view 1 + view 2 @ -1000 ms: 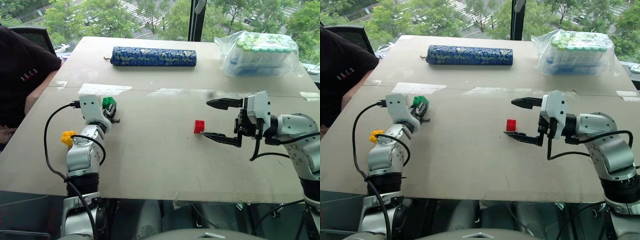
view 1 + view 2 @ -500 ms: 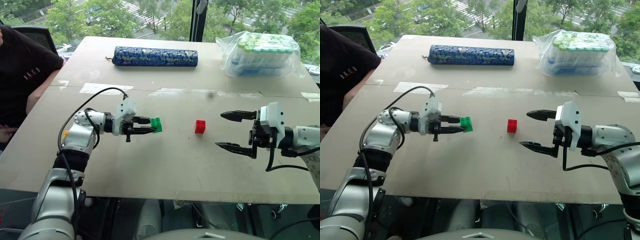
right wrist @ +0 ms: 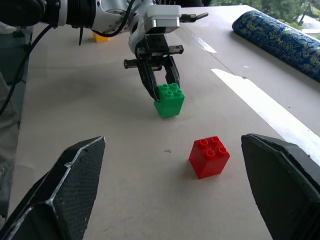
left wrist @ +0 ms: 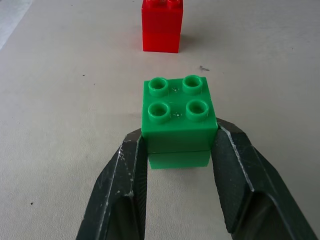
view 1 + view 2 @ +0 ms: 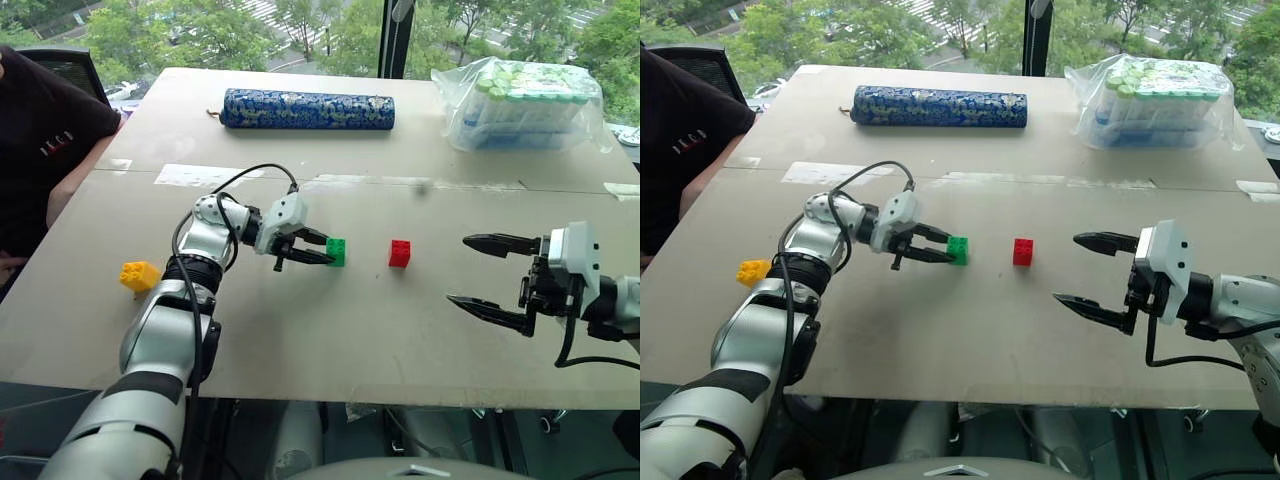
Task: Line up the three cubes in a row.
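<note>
Green studded plastic brick [image 5: 336, 251] has swung across from the far left and now sits low just left of the red studded plastic brick [image 5: 400, 253], pinched in the left gripper [image 5: 322, 251]. Right gripper [image 5: 485, 273] has backed off right, jaws wide and empty. Yellow studded plastic brick [image 5: 139, 275] waits well apart on the left; probably it goes next.

Tan table [image 5: 300, 330], red cube [image 5: 400, 253], yellow cube [image 5: 139, 275], blue roll [image 5: 308, 109], bagged bottles [image 5: 525, 105]
</note>
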Controlling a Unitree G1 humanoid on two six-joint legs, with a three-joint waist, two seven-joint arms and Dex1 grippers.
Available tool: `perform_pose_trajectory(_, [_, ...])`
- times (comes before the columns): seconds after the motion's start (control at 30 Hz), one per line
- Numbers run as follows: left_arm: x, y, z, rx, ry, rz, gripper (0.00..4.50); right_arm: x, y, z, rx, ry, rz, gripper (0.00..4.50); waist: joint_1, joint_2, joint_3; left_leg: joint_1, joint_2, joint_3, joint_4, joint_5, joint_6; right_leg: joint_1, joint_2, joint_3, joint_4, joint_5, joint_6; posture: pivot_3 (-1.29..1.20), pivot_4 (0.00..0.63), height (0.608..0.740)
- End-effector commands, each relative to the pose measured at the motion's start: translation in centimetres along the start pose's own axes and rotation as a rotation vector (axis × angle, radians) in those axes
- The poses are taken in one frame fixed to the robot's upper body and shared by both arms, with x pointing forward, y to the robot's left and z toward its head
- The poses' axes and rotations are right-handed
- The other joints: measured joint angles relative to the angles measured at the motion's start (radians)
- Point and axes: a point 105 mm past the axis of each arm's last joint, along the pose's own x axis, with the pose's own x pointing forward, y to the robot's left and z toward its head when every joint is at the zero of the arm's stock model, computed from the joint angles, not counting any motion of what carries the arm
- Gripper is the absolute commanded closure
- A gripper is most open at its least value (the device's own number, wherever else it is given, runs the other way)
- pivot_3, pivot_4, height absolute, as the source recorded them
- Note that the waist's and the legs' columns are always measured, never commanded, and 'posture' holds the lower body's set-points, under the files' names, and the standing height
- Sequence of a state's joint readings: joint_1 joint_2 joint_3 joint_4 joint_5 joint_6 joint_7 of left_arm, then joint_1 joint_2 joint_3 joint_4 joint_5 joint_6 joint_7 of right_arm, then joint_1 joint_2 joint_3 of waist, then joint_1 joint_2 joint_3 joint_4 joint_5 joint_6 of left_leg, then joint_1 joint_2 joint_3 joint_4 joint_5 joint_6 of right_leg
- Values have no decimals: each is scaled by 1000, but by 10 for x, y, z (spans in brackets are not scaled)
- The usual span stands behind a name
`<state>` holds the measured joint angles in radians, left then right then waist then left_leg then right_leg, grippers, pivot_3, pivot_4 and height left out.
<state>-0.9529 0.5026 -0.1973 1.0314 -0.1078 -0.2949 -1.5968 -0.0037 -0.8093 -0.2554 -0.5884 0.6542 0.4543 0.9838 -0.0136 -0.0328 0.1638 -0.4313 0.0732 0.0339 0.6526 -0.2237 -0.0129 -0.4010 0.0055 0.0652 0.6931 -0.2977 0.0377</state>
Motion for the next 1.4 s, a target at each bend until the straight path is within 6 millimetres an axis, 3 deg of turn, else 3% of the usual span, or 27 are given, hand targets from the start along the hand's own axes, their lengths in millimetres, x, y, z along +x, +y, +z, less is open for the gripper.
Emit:
perform_pose_trajectory(0.03, [-2, 8, 9, 47, -3, 27, 3285, -5, 1, 11, -50, -12, -16, 0, 0, 0, 0, 0, 0, 0, 0, 0, 0, 0, 0, 0, 1, 0, 0, 0, 150, 740])
perform_pose_trajectory(0.83, [-1, 16, 9, 40, -1, 76, 3285, -5, 1, 12, -60, -3, -26, 0, 1, 0, 0, 0, 0, -1, 1, 0, 0, 0, 0, -1, 1, 0, 0, 0, 150, 740])
perform_pose_trajectory(0.87, [-1, 16, 9, 42, -1, 77, 2273, -5, 1, 12, -60, -3, -26, 0, 1, 0, 0, 0, 0, -1, 1, 0, 0, 0, 0, -1, 1, 0, 0, 0, 150, 740])
perform_pose_trajectory(1.03, [-1, 17, 11, 46, -17, 83, 200, -5, 2, 11, -59, 1, -28, 0, 1, 0, 0, 0, 0, -1, 1, 0, 0, 0, 0, -1, 1, 0, 0, 0, 150, 740])
perform_pose_trajectory(1.17, [-12, 15, 15, 32, -53, 86, 69, -4, 4, 11, -57, 1, -28, 0, 0, 0, 0, 0, 0, -1, 1, 0, 0, 0, 0, -1, 1, 0, 0, 0, 150, 740])
perform_pose_trajectory(1.3, [-38, 5, 14, 8, -92, 123, 69, -2, 5, 13, -52, -8, -18, 0, -11, 0, 0, 0, 0, -1, 1, 0, 0, 0, 0, -1, 2, 0, 0, 0, 150, 740])
perform_pose_trajectory(1.4, [-69, -11, 19, -48, -165, 229, 69, 5, 5, 13, -39, -32, 19, 0, -22, 1, 0, 1, 1, -1, 1, 0, 0, 0, 0, 0, 2, 0, 0, 0, 150, 740])
